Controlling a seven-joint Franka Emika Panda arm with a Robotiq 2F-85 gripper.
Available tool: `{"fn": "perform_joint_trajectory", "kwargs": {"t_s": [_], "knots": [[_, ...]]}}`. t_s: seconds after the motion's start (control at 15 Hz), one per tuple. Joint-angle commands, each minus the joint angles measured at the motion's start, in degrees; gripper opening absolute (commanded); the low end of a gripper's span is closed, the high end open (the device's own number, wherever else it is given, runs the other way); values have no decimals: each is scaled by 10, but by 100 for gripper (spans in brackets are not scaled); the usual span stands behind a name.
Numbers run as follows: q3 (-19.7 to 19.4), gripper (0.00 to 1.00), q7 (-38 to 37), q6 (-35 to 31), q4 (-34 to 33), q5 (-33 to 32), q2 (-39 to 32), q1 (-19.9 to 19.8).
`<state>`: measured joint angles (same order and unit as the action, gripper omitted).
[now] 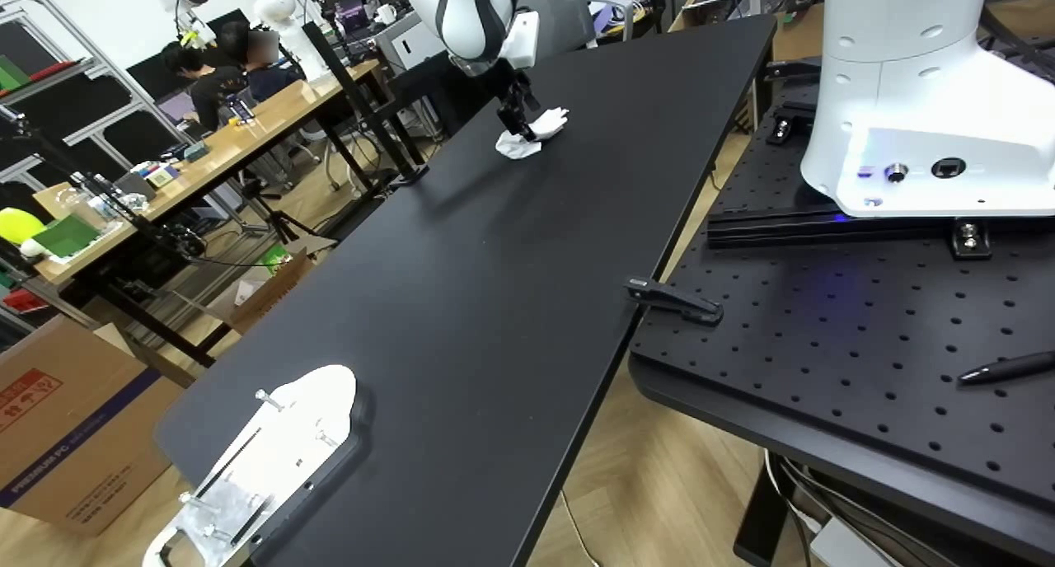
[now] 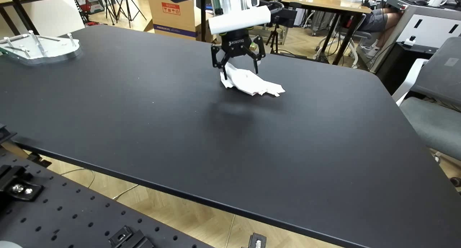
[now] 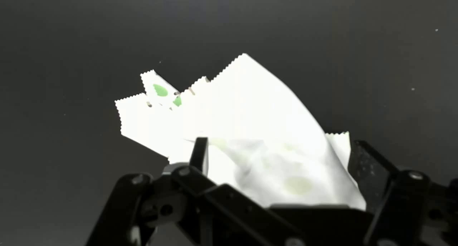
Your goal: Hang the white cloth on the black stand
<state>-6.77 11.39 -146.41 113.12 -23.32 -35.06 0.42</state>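
The white cloth [image 2: 248, 81] lies crumpled and folded on the dark table, with jagged edges and green spots that show in the wrist view [image 3: 243, 106]. It also shows in an exterior view [image 1: 548, 124] near the far end of the table. My gripper [image 2: 241, 74] is open and points down right over the cloth. In the wrist view the fingers [image 3: 281, 140] stand wide apart, with part of the cloth between them. The left finger overlaps the cloth; the right finger is just beyond its edge. Whether the fingertips touch the cloth I cannot tell. I see no black stand on the table.
A white board with upright metal pegs [image 1: 288, 443] lies at the table's end away from the cloth; it also shows in an exterior view [image 2: 39, 48]. A black clamp [image 1: 674, 299] sits at the table edge by the robot base [image 1: 931, 122]. A grey chair [image 2: 432, 96] stands beside the table.
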Motion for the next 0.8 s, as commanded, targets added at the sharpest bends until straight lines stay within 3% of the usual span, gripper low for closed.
{"fn": "perform_joint_trajectory", "kwargs": {"t_s": [0.0, 0.67, 0.73], "knots": [[9, 74, 13, 27, -53, 3, -36, -2], [28, 4, 29, 32, -44, -3, -35, 7], [32, 1, 32, 30, -41, -6, -34, 12]]}}
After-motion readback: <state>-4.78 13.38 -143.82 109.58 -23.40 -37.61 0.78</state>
